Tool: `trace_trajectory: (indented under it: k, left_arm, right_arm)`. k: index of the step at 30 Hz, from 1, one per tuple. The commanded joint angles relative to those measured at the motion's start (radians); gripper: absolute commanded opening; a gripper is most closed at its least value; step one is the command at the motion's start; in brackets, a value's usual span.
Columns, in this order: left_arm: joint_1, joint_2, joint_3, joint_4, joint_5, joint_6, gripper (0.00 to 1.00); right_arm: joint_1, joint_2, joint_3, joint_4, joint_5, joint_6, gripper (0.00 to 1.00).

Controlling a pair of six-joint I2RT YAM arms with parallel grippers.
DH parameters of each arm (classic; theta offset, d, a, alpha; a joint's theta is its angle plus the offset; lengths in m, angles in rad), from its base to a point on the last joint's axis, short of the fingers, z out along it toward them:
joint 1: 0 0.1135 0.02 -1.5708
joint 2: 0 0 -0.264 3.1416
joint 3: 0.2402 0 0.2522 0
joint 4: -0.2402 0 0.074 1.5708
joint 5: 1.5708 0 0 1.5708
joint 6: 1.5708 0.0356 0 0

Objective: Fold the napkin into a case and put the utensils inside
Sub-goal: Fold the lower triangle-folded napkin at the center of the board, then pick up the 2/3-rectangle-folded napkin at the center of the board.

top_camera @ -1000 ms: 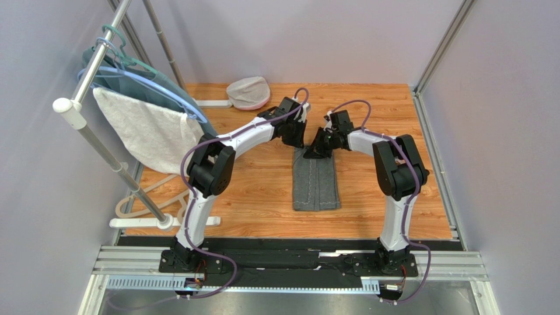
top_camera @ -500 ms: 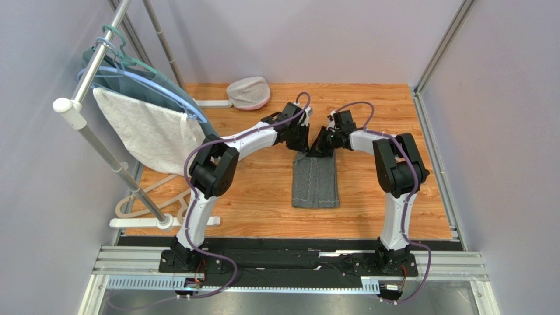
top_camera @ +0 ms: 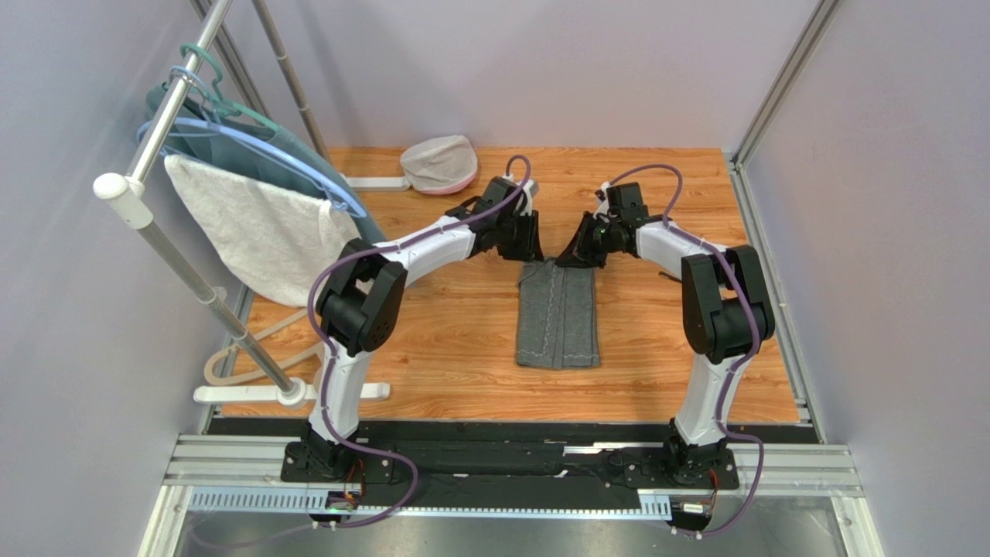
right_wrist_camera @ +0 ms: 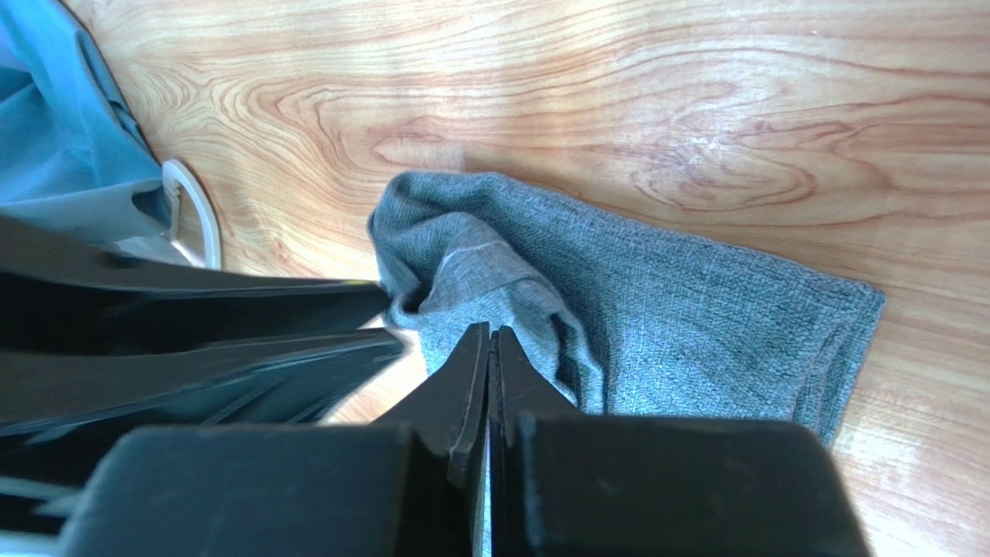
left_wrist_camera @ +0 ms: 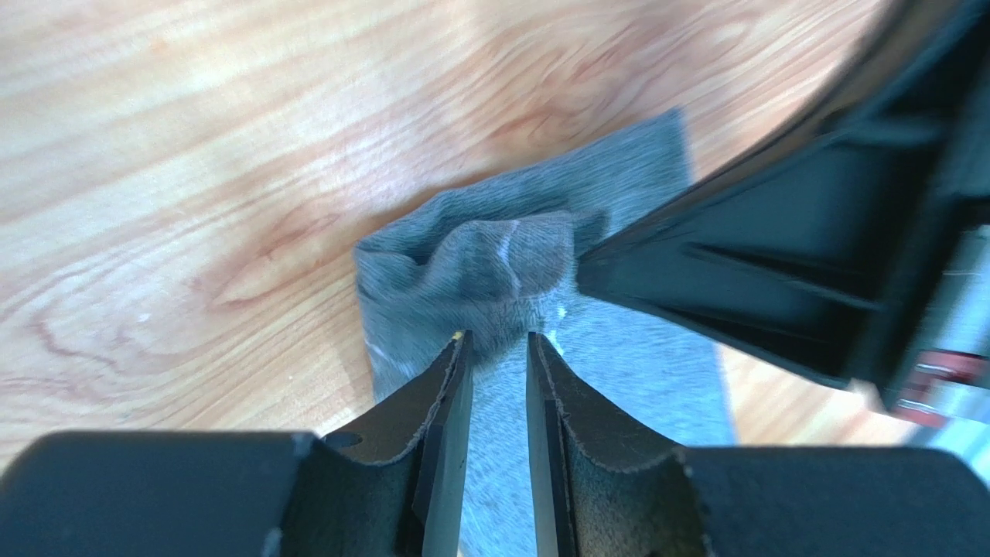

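on the table, centre of the top view, the napkin lies as a narrow strip. the right gripper is shut just above its bunched upper end, holding nothing. the left gripper is almost closed there, but i cannot tell if it grasps. probably the folding step; next the left gripper must draw away from this end.

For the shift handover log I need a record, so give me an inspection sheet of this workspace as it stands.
Surface: wooden table, no stains seen.
Job's things: napkin folded to a narrow strip, far end bunched; utensils, nothing seen.
Clutter: white towel and teal garment on rack, left; pale rounded item at far edge.
Grippers: left gripper slightly apart at bunched end, grip unclear; right gripper shut, empty, just over napkin fold.
Cables: purple cables along both arms, off the napkin.
Surroundings: grey walls.
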Motion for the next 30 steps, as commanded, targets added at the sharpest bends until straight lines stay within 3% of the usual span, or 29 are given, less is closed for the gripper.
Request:
trace_trajectory:
  k: [1, 4, 13, 21, 30]
  left_arm:
    - [0.032, -0.092, 0.021, 0.026, 0.070, -0.056, 0.32]
    - [0.050, -0.106, -0.002, 0.018, 0.067, -0.081, 0.31]
    - [0.075, -0.085, -0.041, -0.012, 0.042, -0.110, 0.13]
    - [0.084, -0.106, -0.061, -0.045, -0.010, -0.119, 0.09]
    - [0.084, -0.086, -0.068, -0.006, 0.085, -0.159, 0.09]
  right_arm:
    - [0.000, -0.041, 0.054, -0.043, 0.013, -0.041, 0.00]
    - [0.002, -0.049, 0.059, -0.046, 0.008, -0.041, 0.00]
    - [0.042, -0.003, 0.152, -0.054, -0.030, -0.028, 0.00]
    - [0.081, 0.126, 0.283, -0.068, -0.071, 0.005, 0.00]
    - [0.037, 0.091, 0.151, -0.052, -0.029, -0.039, 0.00]
